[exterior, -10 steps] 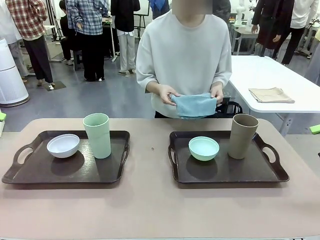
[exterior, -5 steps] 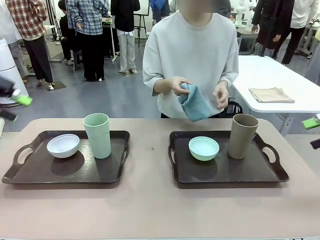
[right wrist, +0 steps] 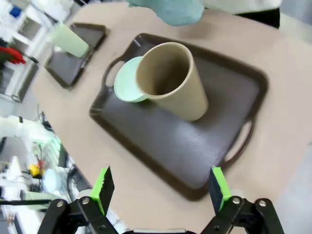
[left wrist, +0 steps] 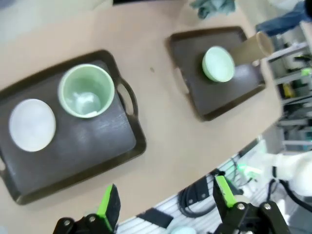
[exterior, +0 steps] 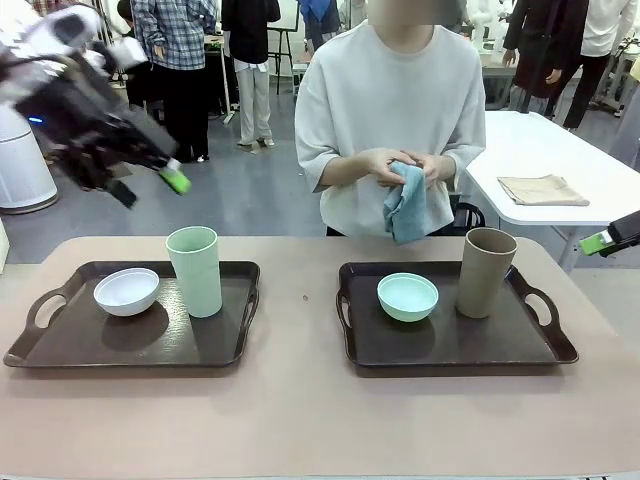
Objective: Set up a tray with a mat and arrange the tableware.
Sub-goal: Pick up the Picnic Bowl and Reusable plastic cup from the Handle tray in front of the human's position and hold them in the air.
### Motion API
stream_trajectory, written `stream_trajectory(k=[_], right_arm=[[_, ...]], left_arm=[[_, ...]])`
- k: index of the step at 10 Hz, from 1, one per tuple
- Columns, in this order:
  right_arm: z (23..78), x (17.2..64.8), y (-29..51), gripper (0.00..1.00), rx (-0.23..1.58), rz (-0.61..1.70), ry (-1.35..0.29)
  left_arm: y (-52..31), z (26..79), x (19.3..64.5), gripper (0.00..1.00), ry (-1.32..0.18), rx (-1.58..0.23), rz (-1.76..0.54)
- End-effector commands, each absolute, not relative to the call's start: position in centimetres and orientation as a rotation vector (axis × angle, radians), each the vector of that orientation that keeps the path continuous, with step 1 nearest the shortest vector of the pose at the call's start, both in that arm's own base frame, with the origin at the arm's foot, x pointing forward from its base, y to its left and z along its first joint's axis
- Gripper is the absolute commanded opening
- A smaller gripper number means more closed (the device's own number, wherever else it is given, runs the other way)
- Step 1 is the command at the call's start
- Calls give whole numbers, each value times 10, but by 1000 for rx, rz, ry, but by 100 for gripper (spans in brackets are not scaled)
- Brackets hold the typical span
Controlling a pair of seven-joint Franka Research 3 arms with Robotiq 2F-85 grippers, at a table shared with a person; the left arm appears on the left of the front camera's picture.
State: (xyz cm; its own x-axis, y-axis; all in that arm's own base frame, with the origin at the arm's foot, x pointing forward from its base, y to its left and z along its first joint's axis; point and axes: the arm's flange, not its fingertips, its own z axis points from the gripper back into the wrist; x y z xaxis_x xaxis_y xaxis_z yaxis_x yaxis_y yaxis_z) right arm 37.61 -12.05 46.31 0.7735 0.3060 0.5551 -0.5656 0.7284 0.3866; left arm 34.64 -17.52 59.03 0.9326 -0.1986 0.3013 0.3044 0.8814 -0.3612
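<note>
Tableware lies ahead of both grippers: past the left gripper [left wrist: 165,200], jaws wide and empty, white bowl [left wrist: 32,125] and green tumbler [left wrist: 87,91] share the left tray [left wrist: 97,146]; past the right gripper [right wrist: 162,187] (equally wide), mint bowl [right wrist: 124,83] sits beside tan tumbler [right wrist: 185,97] on the right tray [right wrist: 161,141]. Farther off, a person's hands [exterior: 380,165] hold a blue cloth [exterior: 405,210].

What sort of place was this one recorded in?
Probably a robotics lab or workshop hall: bystanders stand on an open grey floor, a white work table stands farther back, and cables lie below the tan table.
</note>
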Motion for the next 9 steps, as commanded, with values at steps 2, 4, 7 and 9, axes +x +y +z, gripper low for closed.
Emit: stream_trajectory(k=[2, 4, 7, 9], right_arm=[[455, 398, -109, 100, 569, 581, -568], [452, 401, -104, 100, 556, 631, -530], [456, 395, -102, 100, 556, 598, -532], [456, 395, -102, 100, 556, 598, -532]], left_arm=[[-266, 565, 377, 100, -190, -221, -209], [-313, 539, 389, 100, -203, -139, -155], [-299, 537, 373, 100, -200, -193, -213], [-299, 537, 373, 100, -200, -193, -213]])
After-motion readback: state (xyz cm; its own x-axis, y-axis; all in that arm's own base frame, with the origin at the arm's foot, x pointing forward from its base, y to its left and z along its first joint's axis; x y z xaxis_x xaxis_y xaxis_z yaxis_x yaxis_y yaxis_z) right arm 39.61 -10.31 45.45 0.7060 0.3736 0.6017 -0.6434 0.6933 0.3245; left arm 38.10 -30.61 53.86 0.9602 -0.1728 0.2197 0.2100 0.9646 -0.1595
